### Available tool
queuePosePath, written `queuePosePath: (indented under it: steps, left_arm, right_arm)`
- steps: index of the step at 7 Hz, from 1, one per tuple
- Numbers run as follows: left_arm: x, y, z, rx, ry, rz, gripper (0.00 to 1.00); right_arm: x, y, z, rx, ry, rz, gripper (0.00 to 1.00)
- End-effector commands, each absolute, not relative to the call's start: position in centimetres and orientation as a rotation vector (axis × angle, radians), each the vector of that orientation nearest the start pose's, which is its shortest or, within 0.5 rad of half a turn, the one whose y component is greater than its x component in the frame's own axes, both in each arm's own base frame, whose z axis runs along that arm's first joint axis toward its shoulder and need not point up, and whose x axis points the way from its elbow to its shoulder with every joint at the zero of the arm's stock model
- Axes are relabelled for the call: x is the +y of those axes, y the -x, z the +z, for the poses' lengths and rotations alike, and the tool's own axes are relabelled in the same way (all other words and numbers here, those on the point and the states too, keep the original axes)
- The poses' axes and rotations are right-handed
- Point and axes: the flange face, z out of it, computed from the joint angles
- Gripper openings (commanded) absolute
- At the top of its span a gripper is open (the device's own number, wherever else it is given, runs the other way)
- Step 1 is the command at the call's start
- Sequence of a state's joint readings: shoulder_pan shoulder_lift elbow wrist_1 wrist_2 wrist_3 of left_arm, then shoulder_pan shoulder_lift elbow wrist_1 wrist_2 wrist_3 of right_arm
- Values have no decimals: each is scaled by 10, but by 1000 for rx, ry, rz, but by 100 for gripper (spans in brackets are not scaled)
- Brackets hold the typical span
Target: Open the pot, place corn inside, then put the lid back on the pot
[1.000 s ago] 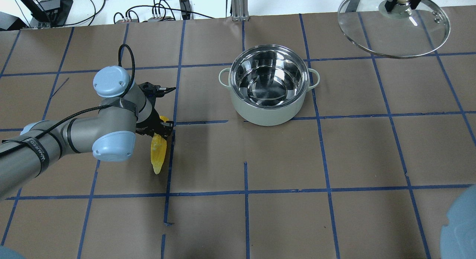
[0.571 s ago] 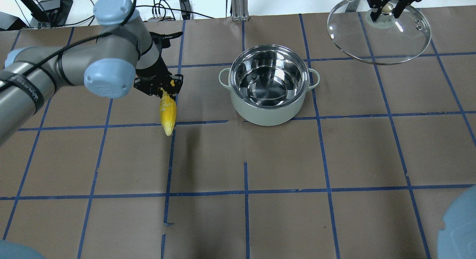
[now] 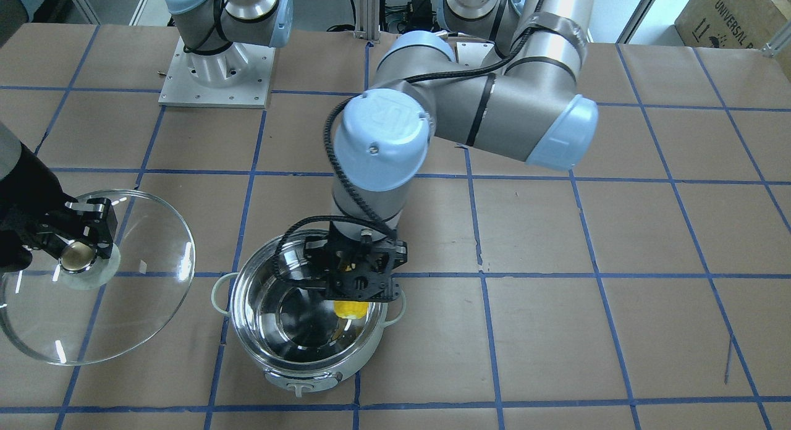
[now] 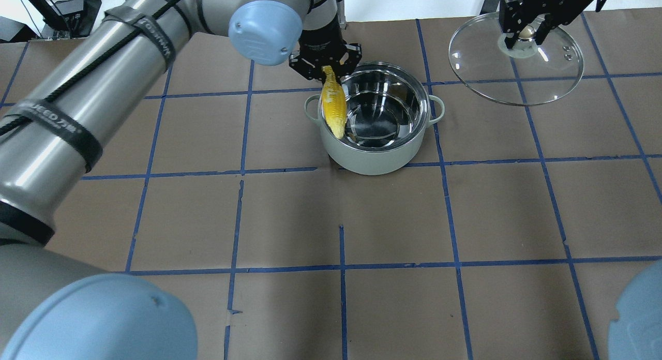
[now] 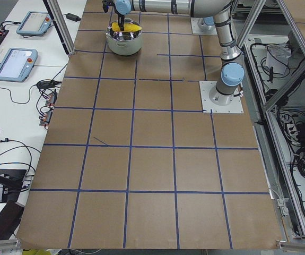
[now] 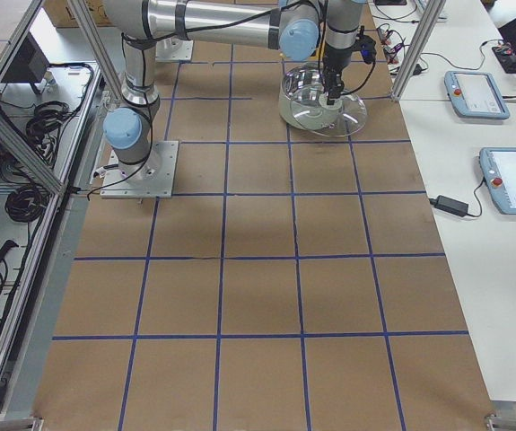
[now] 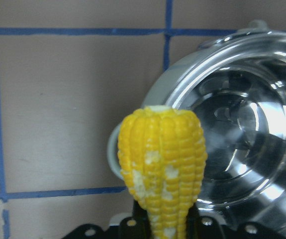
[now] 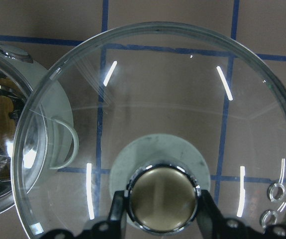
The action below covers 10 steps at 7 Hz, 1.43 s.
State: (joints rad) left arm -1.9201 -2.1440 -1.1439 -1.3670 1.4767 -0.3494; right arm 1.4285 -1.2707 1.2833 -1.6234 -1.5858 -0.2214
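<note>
- Left wrist view: the left fingers are closed on one end of a yellow corn cob, which sticks out away from the camera. Its free end hangs above the left rim and loop handle of a round pale grey-white pot with a shiny steel inside. The brown paper-covered desk, crossed by blue tape lines, lies below.
- Right wrist view: the right fingers grip the pale grey, brass-capped knob of a large round clear glass lid from both sides. The desk shows through the glass, and the pot's right handle and rim show under the lid's left edge.
- Overhead view: the pot stands open at the desk's far middle. The corn cob hangs tilted over its left rim, with the lower tip still above the mouth. The lid is held up at the far right, apart from the pot.
- Front-facing view: the left arm's black hand hangs over the pot and hides most of the cob. The lid hangs tilted on the robot's right side.
- Left side view: yellow shows above the far pot.
- Right side view: the lid hangs in front of the pot; the fingers are too small to judge.
</note>
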Motion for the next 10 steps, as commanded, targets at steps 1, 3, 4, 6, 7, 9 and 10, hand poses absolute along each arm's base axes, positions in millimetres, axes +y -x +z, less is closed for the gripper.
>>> queuePosePath:
  steps: [1, 3, 4, 6, 7, 9, 10]
  left_arm:
    - [-637, 422, 327, 3243, -29, -42, 21]
    - [-649, 427, 307, 3252, -46, -82, 27]
    - [-652, 426, 305, 3249, -36, -84, 82]
    - [-656, 418, 302, 3243, -28, -76, 98]
    - [-655, 418, 301, 3246, -28, -72, 99]
    - [-655, 387, 337, 3242, 17, -80, 100]
    - [-658, 321, 367, 3218, -12, 28, 100]
  right_arm:
    - [-633, -43, 464, 3160, 123, -63, 9]
    - [-632, -45, 465, 3160, 121, -65, 9]
    - [-632, -54, 464, 3160, 140, -63, 9]
    - [-633, -59, 461, 3158, 150, -59, 9]
    - [-634, -60, 460, 3157, 147, -56, 9]
    - [-638, -72, 453, 3142, 147, -84, 9]
    - [-643, -119, 429, 3145, 97, -120, 9]
